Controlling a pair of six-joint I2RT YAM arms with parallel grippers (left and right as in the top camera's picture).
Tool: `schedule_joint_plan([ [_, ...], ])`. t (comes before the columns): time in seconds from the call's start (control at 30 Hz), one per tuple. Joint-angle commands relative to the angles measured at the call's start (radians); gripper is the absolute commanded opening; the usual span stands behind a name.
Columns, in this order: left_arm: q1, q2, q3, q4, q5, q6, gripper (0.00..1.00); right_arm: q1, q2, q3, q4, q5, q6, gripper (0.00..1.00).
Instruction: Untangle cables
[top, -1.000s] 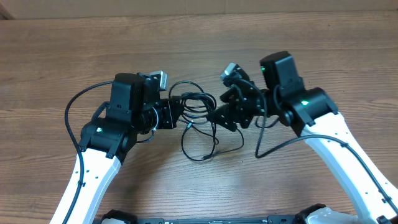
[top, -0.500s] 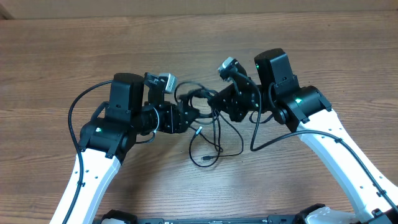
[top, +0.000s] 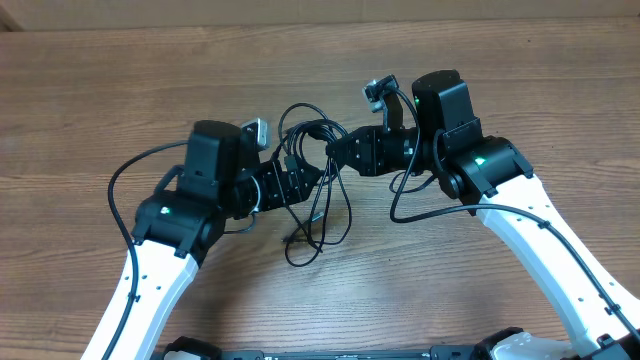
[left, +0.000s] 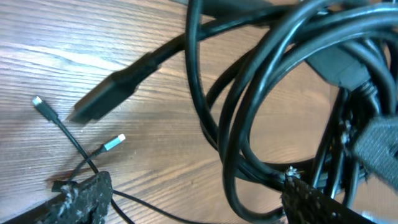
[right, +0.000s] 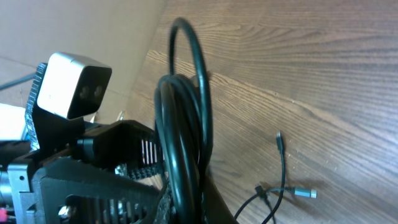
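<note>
The cables (right: 185, 143) sit in a tangled bunch between the two arms at mid-table (top: 100, 90); loose loops trail toward the near edge. The right gripper (top: 338, 158) is clamped on the bunch, a coil standing out from its jaws; the left gripper (left: 199, 208) stands wide, fingers (left: 81, 198) either side of several strands, pinching none; two silver-tipped plugs (left: 114, 143) lie on the wood.

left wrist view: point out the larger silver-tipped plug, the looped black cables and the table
larger silver-tipped plug (left: 114, 144): left wrist view, on its metal tip
looped black cables (left: 193, 68): left wrist view, on the leftmost strand
brown wooden table (left: 74, 37): left wrist view, bare wood
</note>
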Motion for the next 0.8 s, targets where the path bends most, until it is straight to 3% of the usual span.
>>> schedule_joint_plan([
  [0.0, -0.029, -0.01, 0.0, 0.05, -0.135, -0.175, 0.85, 0.0, -0.001, 0.014, 0.002, -0.069, 0.048, 0.04],
  [0.23, -0.051, 0.013, 0.0, 0.109, -0.179, -0.29, 0.78, 0.001, -0.001, 0.014, -0.005, -0.089, 0.049, 0.04],
  [0.33, -0.051, 0.039, 0.0, 0.11, -0.173, -0.326, 0.7, 0.001, -0.001, 0.014, -0.005, -0.112, 0.049, 0.04],
  [0.4, -0.051, 0.063, 0.0, 0.115, -0.15, -0.346, 0.56, 0.001, -0.001, 0.014, -0.005, -0.119, 0.049, 0.04],
  [0.47, -0.051, 0.087, 0.0, 0.127, -0.125, -0.348, 0.31, 0.001, -0.001, 0.014, -0.003, -0.118, 0.048, 0.04],
  [0.57, -0.05, 0.1, 0.0, 0.129, -0.127, -0.338, 0.04, 0.0, -0.001, 0.014, -0.006, -0.114, 0.04, 0.04],
  [0.77, 0.0, 0.063, 0.001, 0.13, -0.118, -0.148, 0.04, 0.0, -0.001, 0.014, -0.124, -0.033, -0.124, 0.04],
])
